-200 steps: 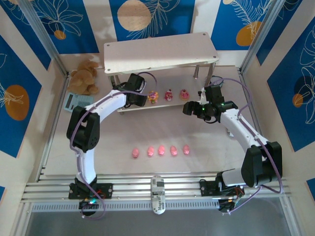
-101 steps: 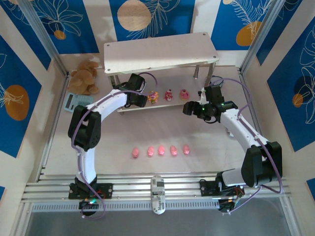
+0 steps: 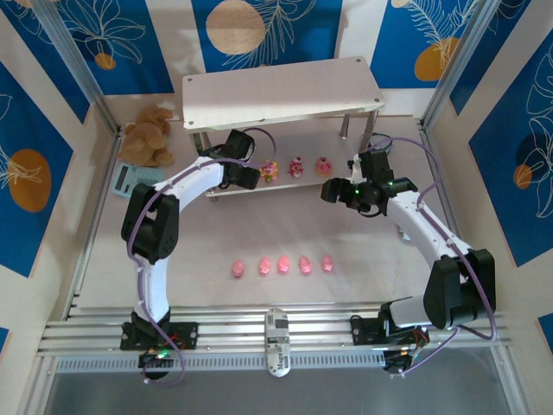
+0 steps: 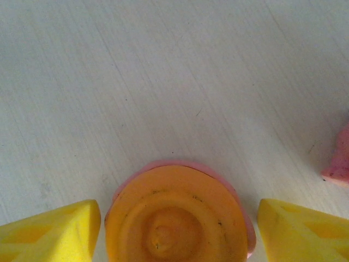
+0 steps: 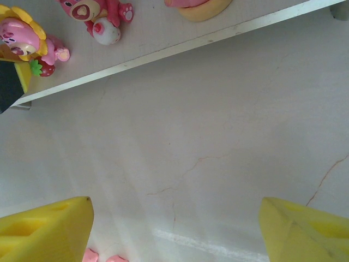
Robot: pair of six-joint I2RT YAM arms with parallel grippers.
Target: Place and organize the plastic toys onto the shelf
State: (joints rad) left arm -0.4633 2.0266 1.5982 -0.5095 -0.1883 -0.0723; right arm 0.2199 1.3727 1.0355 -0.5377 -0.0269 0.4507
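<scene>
On the shelf's [image 3: 281, 91] lower board [image 4: 163, 82], the flat orange round piece [image 4: 174, 229] lies between the yellow fingers [image 4: 60, 232] of my left gripper [image 4: 179, 210]. The jaws are open, with a thin gap on each side of the piece. Three pink toy figures [image 3: 296, 166] stand in a row to its right on that board [image 5: 163, 49]. My right gripper [image 3: 333, 190] hovers open over the table in front of the shelf's right end, with nothing between its fingers [image 5: 49, 229]. Several pink piglets [image 3: 282, 264] line up on the table in front.
A brown teddy bear [image 3: 149, 134] and a teal calculator [image 3: 131, 179] sit left of the shelf. A white device [image 3: 276, 341] lies on the front rails. Metal frame posts and blue walls enclose the table.
The left jaws have spread apart off the orange piece, which stays on the lower board. The left wrist shifted very slightly. The right arm has not moved.
</scene>
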